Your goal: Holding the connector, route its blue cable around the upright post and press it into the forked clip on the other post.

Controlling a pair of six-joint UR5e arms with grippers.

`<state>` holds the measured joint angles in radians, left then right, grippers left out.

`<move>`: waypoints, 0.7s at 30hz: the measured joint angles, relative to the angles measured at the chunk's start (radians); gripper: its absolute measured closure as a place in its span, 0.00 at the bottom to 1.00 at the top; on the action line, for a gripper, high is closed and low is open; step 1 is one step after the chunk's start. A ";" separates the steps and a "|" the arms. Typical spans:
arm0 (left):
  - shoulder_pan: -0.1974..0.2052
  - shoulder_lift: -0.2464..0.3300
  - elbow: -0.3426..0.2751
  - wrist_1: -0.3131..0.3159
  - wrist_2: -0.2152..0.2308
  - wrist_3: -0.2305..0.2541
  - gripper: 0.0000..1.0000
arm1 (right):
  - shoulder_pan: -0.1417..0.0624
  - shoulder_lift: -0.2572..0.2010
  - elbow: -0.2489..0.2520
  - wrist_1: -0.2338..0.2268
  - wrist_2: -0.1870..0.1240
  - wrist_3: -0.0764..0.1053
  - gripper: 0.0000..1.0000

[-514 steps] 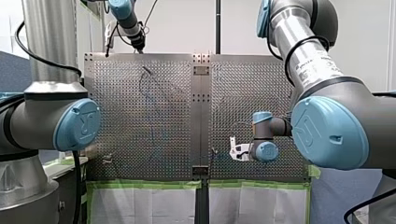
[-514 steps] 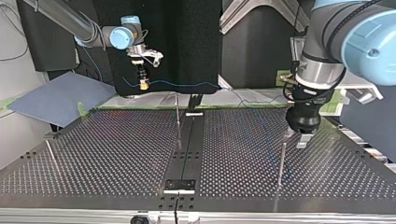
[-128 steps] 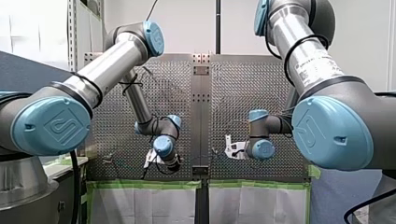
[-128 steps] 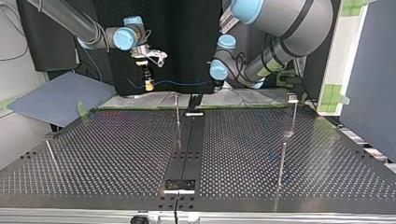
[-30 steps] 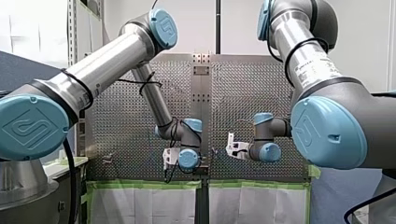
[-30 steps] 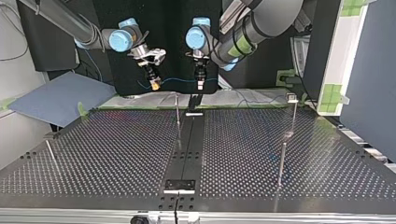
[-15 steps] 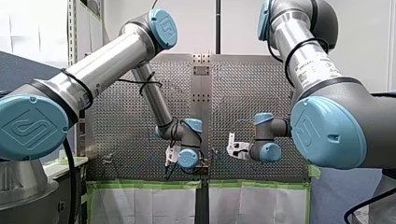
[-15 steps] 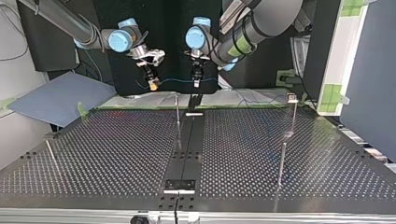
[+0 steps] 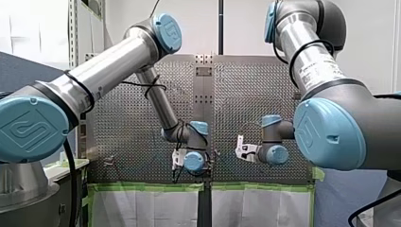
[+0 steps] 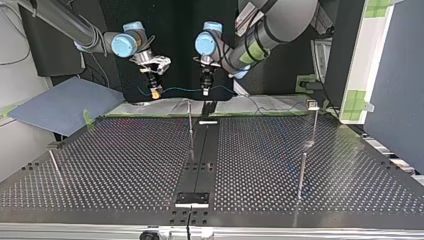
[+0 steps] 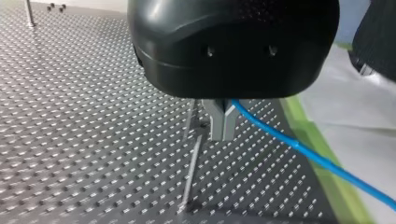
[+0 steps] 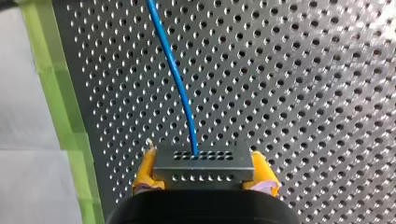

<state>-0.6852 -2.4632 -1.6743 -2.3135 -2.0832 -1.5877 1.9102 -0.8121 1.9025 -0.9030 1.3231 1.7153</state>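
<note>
Right gripper (image 12: 203,176): the yellow pads (image 12: 145,170) are closed on the two ends of the grey connector (image 12: 204,161). The blue cable (image 12: 175,70) leaves the connector's face and runs ahead of the gripper, above the perforated table (image 12: 303,93). A strip of green tape (image 12: 56,88) borders the table beside it.

Left gripper (image 11: 223,128): the metal fingers are drawn together on the blue cable. The cable exits at their side and trails away toward the taped table edge. An upright post (image 11: 190,172) stands under the fingers, apart from them.

In the top view, both grippers hang near 12 o'clock, over the table's far edge. The right gripper lies at 9 o'clock from the left gripper, with the cable slung between them. The upright post stands at 7 o'clock from the left gripper. The forked clip (image 10: 313,104) tops a second post at 4 o'clock, well apart from the cable.
</note>
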 joint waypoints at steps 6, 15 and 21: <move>-0.001 -0.041 0.050 -0.049 0.005 -0.012 1.00 | -0.013 0.046 -0.027 0.001 0.005 -0.016 1.00; 0.006 -0.048 0.092 -0.071 0.017 -0.014 1.00 | -0.026 0.083 -0.059 0.021 0.004 -0.021 1.00; 0.012 -0.048 0.093 -0.074 0.019 -0.015 1.00 | -0.033 0.084 -0.078 0.038 0.004 -0.021 1.00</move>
<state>-0.6728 -2.5116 -1.5812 -2.3871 -2.0641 -1.6028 1.8775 -0.7281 1.8249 -0.8646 1.3272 1.6942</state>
